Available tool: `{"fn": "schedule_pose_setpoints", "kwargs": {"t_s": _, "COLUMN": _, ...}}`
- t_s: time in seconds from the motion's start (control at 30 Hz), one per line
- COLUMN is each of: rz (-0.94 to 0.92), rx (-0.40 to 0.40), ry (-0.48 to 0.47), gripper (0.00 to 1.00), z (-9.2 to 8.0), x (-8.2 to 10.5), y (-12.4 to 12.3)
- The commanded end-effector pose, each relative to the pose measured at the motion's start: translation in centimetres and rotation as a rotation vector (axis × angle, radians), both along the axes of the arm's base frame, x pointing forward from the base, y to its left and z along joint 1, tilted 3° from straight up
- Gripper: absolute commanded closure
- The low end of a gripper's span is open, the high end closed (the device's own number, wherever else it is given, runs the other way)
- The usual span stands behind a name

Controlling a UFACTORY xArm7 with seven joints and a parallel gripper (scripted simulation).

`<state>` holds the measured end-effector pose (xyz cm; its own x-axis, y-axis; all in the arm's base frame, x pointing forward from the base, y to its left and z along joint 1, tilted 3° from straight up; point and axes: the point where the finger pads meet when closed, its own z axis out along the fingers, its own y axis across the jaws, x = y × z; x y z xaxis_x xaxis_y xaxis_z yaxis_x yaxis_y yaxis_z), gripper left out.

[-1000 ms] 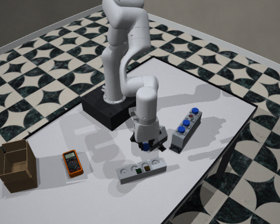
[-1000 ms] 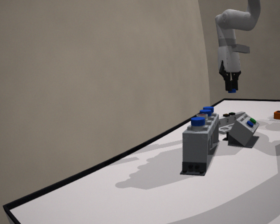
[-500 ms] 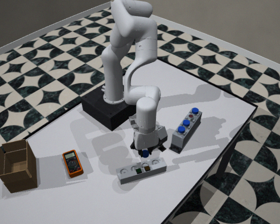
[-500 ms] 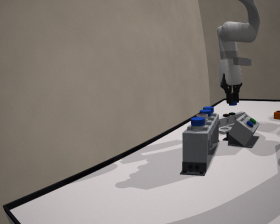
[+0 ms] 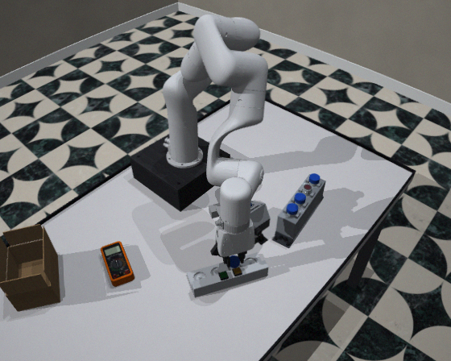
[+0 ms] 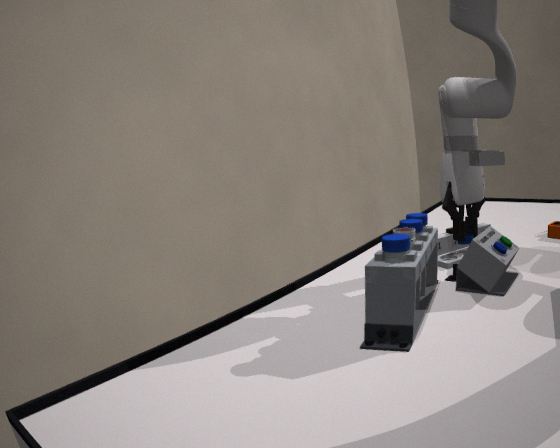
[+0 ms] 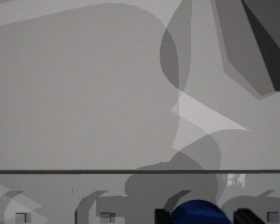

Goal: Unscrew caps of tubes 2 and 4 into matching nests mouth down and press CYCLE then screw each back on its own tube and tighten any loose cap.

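My gripper [image 5: 234, 259] is shut on a blue cap [image 5: 235, 262] and holds it low over the grey cap tray [image 5: 227, 275], above a nest in its right half. I cannot tell whether the cap touches the tray. The wrist view shows the cap [image 7: 200, 214] at the bottom edge, over the tray [image 7: 116, 197]. The decapping station [image 5: 301, 209] has three blue caps on, and the second tube from the far end [image 5: 308, 188] is open. The tray's green lamp [image 5: 223, 275] and amber lamp [image 5: 237, 271] look dark. The key housing [image 6: 487, 257] carries the blue key [image 6: 500, 247] and the green key [image 6: 505, 241].
An orange multimeter [image 5: 117, 263] and an open cardboard box [image 5: 26, 267] lie to the left of the tray. The black arm base [image 5: 171, 173] stands at the back. The table's front edge runs to the right of the tray and station.
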<state>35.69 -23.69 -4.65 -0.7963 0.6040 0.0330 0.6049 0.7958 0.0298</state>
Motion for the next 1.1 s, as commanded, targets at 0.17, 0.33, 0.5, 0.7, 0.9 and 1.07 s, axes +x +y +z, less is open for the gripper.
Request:
{"fn": "schedule_pose_setpoints", "kwargs": {"t_s": 0.17, "rz": 0.001, "rx": -0.001, "ry": -0.009, "gripper": 1.00, "z": -1.2, "x": 0.3, "y": -0.2}}
{"fn": "schedule_pose_setpoints", "kwargs": {"t_s": 0.33, "rz": 0.001, "rx": -0.001, "ry": -0.009, "gripper": 1.00, "z": -1.2, "x": 0.3, "y": -0.2}}
{"fn": "schedule_pose_setpoints", "kwargs": {"t_s": 0.5, "rz": 0.001, "rx": -0.001, "ry": -0.009, "gripper": 1.00, "z": -1.5, "x": 0.3, "y": -0.1}}
{"fn": "schedule_pose_setpoints", "kwargs": {"t_s": 0.7, "rz": 0.001, "rx": -0.001, "ry": -0.009, "gripper": 1.00, "z": -1.7, "x": 0.3, "y": -0.1}}
{"fn": "schedule_pose_setpoints", "kwargs": {"t_s": 0.9, "rz": 0.001, "rx": -0.001, "ry": -0.009, "gripper": 1.00, "z": -2.0, "x": 0.3, "y": -0.1}}
{"fn": "schedule_pose_setpoints", "kwargs": {"t_s": 1.07, "rz": 0.001, "rx": -0.001, "ry": -0.009, "gripper": 1.00, "z": -2.2, "x": 0.3, "y": -0.1}}
